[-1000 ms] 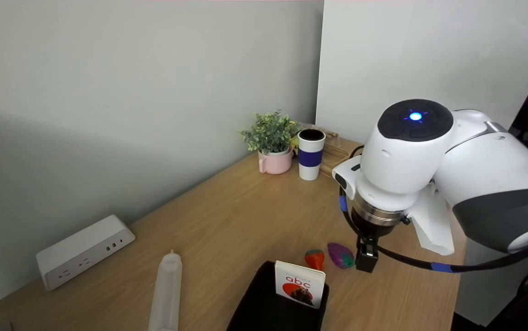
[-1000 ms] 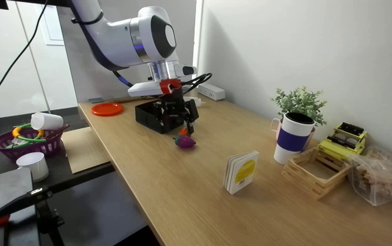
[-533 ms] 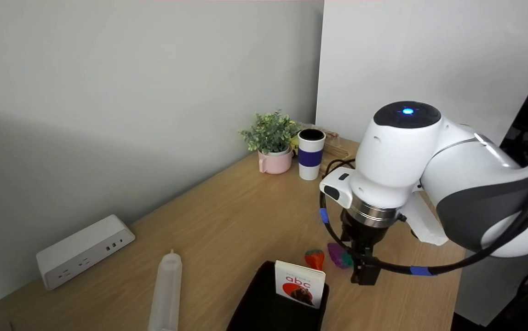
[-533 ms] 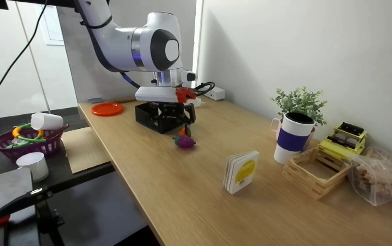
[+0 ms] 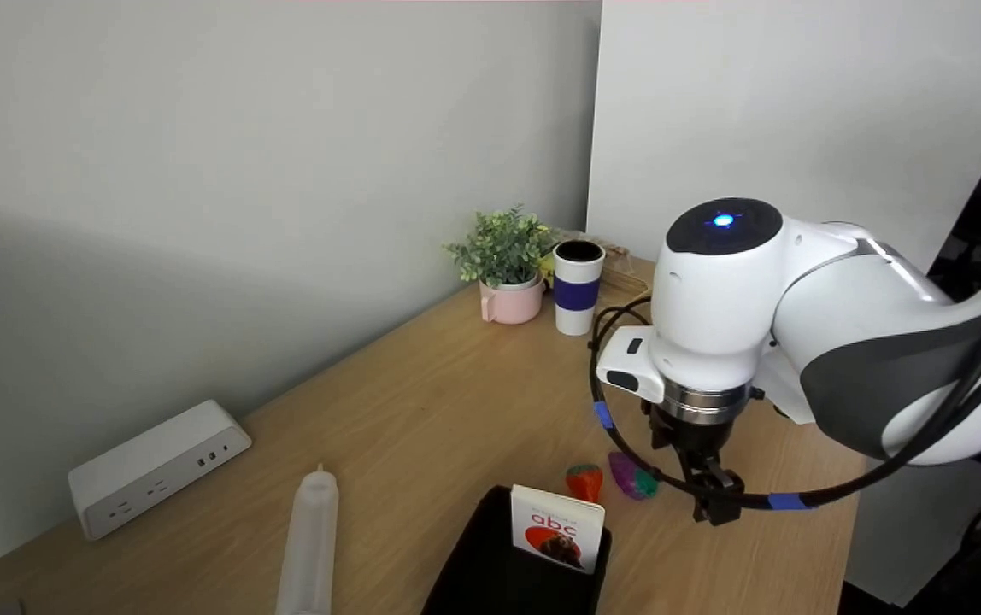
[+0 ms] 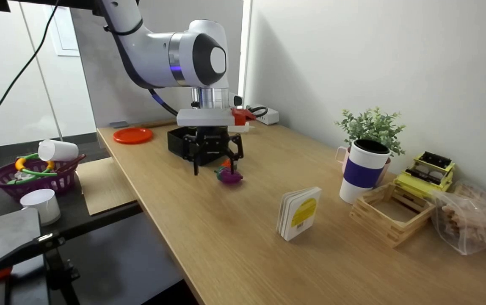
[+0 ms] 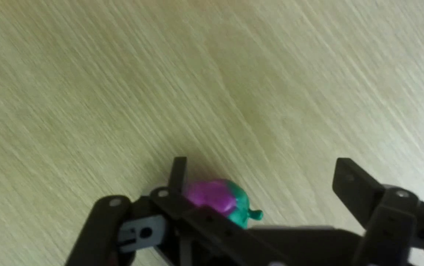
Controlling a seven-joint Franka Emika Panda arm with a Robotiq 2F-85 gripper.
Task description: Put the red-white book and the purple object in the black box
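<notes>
While the red-white book stood in the black box, next came the red-orange lump, just beside it on the surface the purple object, then my empty, spread fingers. I reckoned on centring the purple object between them before closing, with room short of the edge.

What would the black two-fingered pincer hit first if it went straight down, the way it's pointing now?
Most likely the light wooden tabletop. One side of the open pincer overlaps the small, rounded purple-and-green object in the wrist view, so it might clip that first; depth is unclear.
</notes>
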